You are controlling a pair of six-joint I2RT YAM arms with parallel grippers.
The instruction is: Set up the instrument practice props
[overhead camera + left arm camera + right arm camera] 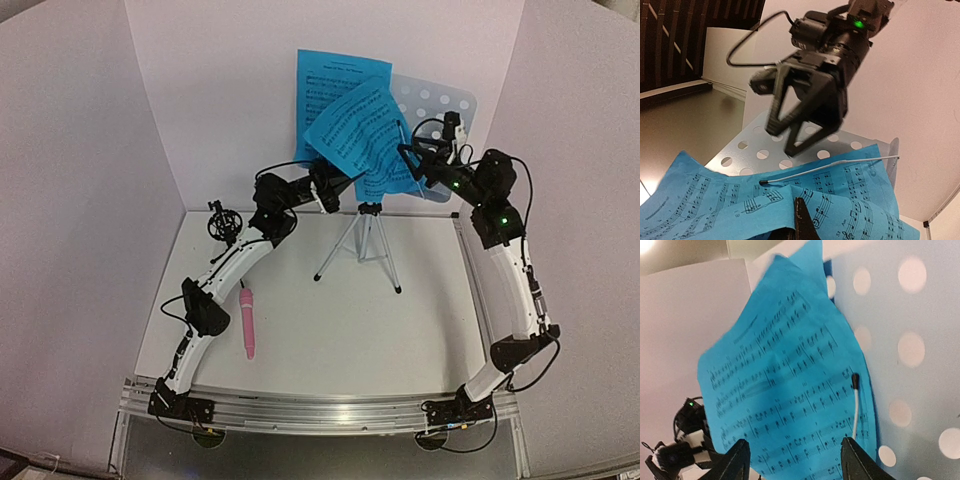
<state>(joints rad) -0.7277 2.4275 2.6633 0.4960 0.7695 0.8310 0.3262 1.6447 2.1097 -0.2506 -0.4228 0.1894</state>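
The pale-blue perforated music stand (445,105) stands on its silver tripod (362,248) at the back. One blue sheet-music page (335,80) leans on the stand. A second page (358,130) lies tilted over it. My left gripper (338,186) is shut on the lower edge of the tilted page (740,210), its fingers (802,222) pinching the paper. My right gripper (420,165) is open, its fingers (857,462) spread in front of the page (785,385), beside the stand's white retainer wire (855,407). The pink microphone (246,320) lies on the table. The black tripod mic holder (222,222) stands at the back left.
White walls enclose the table (330,340) at the back and both sides. The right gripper (805,117) shows in the left wrist view just above the stand's plate (750,150). The retainer wire (825,167) lies across the page there.
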